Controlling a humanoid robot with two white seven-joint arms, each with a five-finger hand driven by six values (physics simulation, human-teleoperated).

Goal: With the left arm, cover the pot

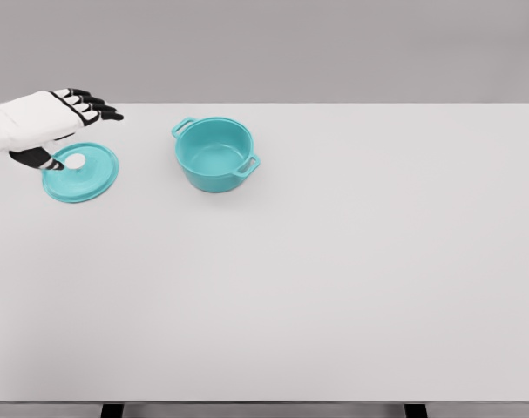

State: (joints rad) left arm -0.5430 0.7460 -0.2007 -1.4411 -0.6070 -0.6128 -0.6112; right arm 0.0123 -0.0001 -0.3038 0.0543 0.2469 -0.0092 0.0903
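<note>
While the near half of the white bench (334,305) lies bare from about four o'clock round to eight o'clock, with only two short dark leg stubs showing under its front edge, everything of interest sits toward the far side. At roughly ten o'clock from the middle of the picture, close to the left edge of the bench, the teal lid (81,172) lies flat on the surface, its pale round knob (75,161) facing up. Just above it hangs the left robot hand (59,122), its white arm coming in from the left edge at about nine o'clock; the black-tipped fingers (94,106) are stretched out and lightly spread, pointing toward three o'clock, and the dark thumb reaches down beside the knob, though whether it touches the knob cannot be told. The hand grips nothing; its fingers are relaxed and apart over the lid's far rim. Further right, at about eleven o'clock from the picture's centre, the teal pot (214,154) stands upright and uncovered, its hollow visible, with one loop handle at its ten o'clock side and the other at its four o'clock side. Lid and pot are well apart, with plain bench surface between them and no object in that gap. Beyond the far edge of the bench there is a flat grey backdrop. The right arm does not show anywhere.
</note>
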